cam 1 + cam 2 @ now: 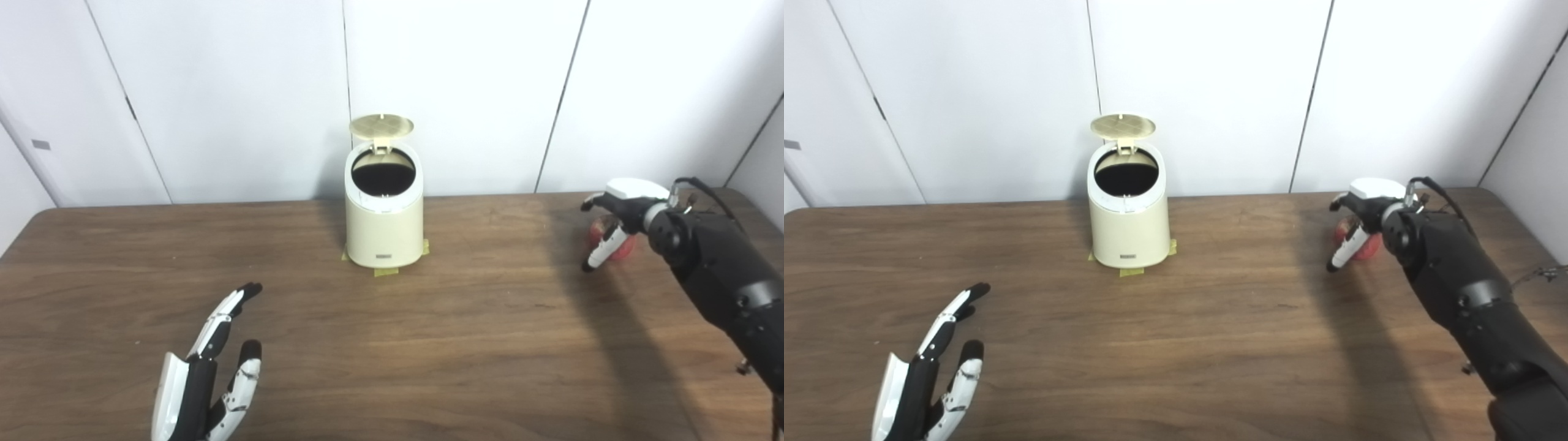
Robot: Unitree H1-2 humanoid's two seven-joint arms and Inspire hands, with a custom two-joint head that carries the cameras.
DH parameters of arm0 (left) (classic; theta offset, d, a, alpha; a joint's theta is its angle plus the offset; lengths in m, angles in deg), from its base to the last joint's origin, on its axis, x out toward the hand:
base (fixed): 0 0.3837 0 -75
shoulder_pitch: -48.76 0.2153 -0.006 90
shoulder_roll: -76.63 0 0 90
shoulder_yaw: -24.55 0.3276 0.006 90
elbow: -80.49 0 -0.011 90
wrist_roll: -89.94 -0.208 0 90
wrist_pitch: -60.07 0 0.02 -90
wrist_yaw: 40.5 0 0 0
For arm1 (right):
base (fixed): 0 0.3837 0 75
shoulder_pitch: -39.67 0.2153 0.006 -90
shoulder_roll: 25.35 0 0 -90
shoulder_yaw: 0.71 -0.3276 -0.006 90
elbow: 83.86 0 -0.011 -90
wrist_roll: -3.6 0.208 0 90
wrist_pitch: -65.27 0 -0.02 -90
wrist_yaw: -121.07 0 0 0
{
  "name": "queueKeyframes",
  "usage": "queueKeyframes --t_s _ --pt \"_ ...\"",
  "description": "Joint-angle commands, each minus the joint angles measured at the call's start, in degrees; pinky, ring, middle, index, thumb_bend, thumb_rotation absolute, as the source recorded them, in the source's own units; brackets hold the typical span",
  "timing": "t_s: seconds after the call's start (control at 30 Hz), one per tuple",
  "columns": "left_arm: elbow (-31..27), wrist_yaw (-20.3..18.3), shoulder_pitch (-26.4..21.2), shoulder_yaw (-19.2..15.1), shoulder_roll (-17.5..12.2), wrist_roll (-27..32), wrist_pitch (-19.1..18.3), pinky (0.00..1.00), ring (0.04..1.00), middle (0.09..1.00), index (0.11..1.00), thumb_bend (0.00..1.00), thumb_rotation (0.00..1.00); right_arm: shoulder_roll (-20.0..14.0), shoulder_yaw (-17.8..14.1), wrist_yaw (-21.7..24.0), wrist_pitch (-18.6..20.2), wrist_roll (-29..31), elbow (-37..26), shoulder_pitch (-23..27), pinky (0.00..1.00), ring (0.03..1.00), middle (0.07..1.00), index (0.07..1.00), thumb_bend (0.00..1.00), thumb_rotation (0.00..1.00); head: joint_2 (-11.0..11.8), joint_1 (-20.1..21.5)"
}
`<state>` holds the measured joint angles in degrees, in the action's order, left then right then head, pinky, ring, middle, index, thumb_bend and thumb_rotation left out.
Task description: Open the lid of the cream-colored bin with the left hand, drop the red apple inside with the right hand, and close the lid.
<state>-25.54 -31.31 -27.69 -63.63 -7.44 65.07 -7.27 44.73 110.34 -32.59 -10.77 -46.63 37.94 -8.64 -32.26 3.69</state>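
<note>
The big brown surface [465, 343] filled most of the view, with white wall panels [233, 92] behind it. At the far middle stood the cream-colored bin [384, 226], kept in place by bits of yellow tape [386, 271] under its base, likely so it would not slide when touched. Its lid [381, 127] stood up and open at the back, so the dark hole on top was ready for the fruit.

The right hand [615, 223] was far over on the right side, curled over the red apple [618, 245], which sat on the surface well apart from the bin. Its fingers [603, 248] bent down around the apple, but it was too hard to tell if they pressed it yet. It looked like the picking-up step.

The left hand [211, 373] waited near the front left, empty, with its fingers spread, out of the way.
</note>
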Motion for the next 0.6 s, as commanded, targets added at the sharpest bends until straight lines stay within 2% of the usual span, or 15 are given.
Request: queueKeyframes --t_s 0.0,0.23,0.47,0.57 --pt "-0.3 1.4 -0.5 -0.4 1.9 0.0 1.6 0.86 0.915 0.911 0.892 0.21 0.86 -1.8 -0.1 -1.5 0.8 -0.8 -0.6 4.2 0.71 0.905 0.932 0.856 0.99 0.3 0.1 -0.1" --pt "-0.7 1.2 -0.3 -0.5 1.7 -0.1 1.3 0.86 0.914 0.91 0.892 0.22 0.82 -2.1 2.5 -0.9 0.6 -1.3 2.6 5.3 0.68 0.914 0.933 0.859 0.97 0.29 -0.2 -0.2" --pt "-0.3 1.3 -0.5 -0.6 1.5 0.0 2.1 0.86 0.912 0.907 0.893 0.23 0.8 -2.3 2.9 -0.4 1.1 -0.7 3.1 5.0 0.7 0.919 0.931 0.846 0.92 0.26 -0.2 -0.3" --pt "-0.3 1.2 -0.5 -0.7 1.4 0.1 1.9 0.86 0.915 0.913 0.893 0.22 0.79 -2.4 2.7 -1.3 0.7 -0.4 3.0 4.7 0.61 0.827 0.879 0.827 0.91 0.22 -0.1 -0.3"
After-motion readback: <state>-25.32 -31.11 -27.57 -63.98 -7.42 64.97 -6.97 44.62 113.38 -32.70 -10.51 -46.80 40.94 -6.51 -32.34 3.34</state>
